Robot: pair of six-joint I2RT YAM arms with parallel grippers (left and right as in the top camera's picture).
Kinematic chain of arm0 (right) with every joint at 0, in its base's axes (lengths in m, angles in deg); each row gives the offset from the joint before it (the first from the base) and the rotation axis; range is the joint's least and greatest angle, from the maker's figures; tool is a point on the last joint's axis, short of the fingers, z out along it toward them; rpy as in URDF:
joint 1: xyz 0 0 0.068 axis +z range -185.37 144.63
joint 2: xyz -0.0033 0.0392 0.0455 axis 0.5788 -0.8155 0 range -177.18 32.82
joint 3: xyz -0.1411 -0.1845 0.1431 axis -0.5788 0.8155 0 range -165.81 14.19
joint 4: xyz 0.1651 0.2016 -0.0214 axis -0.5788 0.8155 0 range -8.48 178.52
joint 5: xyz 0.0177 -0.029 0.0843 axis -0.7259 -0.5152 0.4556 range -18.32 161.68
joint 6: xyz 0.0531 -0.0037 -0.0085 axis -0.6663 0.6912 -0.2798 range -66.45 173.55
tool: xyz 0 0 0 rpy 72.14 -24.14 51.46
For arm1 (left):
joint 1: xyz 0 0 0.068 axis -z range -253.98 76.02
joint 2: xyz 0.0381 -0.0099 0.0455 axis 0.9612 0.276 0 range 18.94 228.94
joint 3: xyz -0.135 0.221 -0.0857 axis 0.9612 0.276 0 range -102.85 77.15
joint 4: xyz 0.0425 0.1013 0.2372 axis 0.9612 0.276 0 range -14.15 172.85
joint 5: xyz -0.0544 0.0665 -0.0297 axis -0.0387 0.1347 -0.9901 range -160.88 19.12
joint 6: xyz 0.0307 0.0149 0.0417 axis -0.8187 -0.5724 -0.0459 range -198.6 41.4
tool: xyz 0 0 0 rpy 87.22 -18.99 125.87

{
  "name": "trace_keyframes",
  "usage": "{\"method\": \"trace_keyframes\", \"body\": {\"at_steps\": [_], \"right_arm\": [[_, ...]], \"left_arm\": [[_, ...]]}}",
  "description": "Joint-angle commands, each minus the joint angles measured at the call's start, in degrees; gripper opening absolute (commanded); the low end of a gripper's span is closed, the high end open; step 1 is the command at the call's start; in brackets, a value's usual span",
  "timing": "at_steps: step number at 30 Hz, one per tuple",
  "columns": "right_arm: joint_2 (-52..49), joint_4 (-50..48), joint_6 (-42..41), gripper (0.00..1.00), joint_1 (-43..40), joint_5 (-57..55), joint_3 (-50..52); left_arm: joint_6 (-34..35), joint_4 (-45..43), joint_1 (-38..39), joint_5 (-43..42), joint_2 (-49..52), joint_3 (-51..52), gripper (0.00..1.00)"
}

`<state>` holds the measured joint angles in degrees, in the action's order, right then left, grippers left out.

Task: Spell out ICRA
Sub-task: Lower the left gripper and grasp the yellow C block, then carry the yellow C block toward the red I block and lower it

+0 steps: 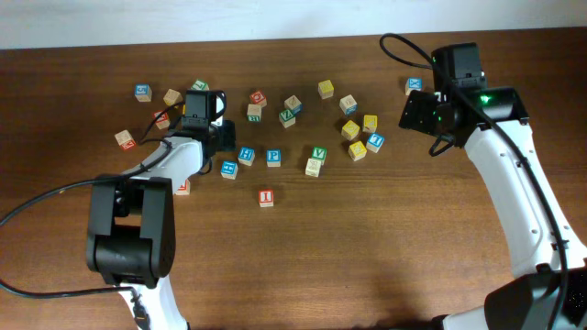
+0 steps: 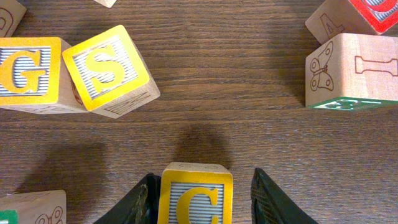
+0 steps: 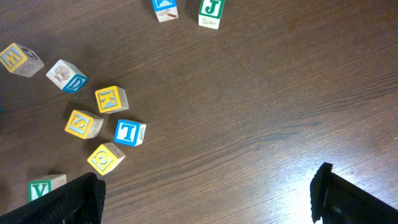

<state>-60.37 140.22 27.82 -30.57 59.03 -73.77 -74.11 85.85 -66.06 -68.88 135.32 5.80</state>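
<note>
OVERHEAD: red I cube (image 1: 266,197) alone at near middle, other cubes scattered far | LEFT WRIST: left gripper (image 2: 204,180) astride yellow C cube (image 2: 196,202), left finger touching, right finger apart, not clamped; risk of skewing under one-sided push; S cube (image 2: 109,68) far-left, clear | RIGHT WRIST: right gripper (image 3: 206,190) spread wide, empty; T cube (image 3: 129,132) left.

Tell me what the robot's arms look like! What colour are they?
Both arms are long white tubes with chunky black joints. The left arm and right arm each trail a black cable. A small green light glows near the right tool. Both it and the left tool have dark, pointed fingers.
</note>
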Motion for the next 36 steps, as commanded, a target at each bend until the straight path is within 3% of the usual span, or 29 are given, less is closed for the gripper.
{"method": "trace_keyframes", "body": {"at_steps": [1,5,11,14,17,22,25,27,31,36], "right_arm": [[-0.2,0.0,-0.3,0.98,0.0,-0.9,-0.7],[-0.2,0.0,-0.3,0.98,0.0,-0.9,-0.7],[-0.2,0.0,-0.3,0.98,0.0,-0.9,-0.7],[-0.2,0.0,-0.3,0.98,0.0,-0.9,-0.7],[-0.2,0.0,-0.3,0.98,0.0,-0.9,-0.7],[-0.2,0.0,-0.3,0.98,0.0,-0.9,-0.7],[-0.2,0.0,-0.3,0.98,0.0,-0.9,-0.7],[-0.2,0.0,-0.3,0.98,0.0,-0.9,-0.7],[-0.2,0.0,-0.3,0.98,0.0,-0.9,-0.7],[-0.2,0.0,-0.3,0.98,0.0,-0.9,-0.7]], "left_arm": [[-0.1,-0.1,-0.1,0.6,0.7,0.1,0.37],[-0.1,-0.1,-0.1,0.6,0.7,0.1,0.22],[0.0,0.0,-0.1,0.3,-0.2,0.1,0.26],[2.7,1.6,-0.1,0.3,-5.6,0.1,0.26],[6.0,9.9,-0.1,0.3,-13.2,0.1,0.27],[9.7,31.3,-0.1,-8.9,-29.7,0.1,0.27],[10.7,46.0,-0.1,-9.2,-31.6,0.2,0.26],[10.8,50.6,-0.1,-9.9,-31.5,3.1,0.27],[17.3,48.5,0.0,-10.7,-31.5,13.4,0.29],[17.4,39.1,0.0,-16.8,-31.5,17.6,0.29]]}}
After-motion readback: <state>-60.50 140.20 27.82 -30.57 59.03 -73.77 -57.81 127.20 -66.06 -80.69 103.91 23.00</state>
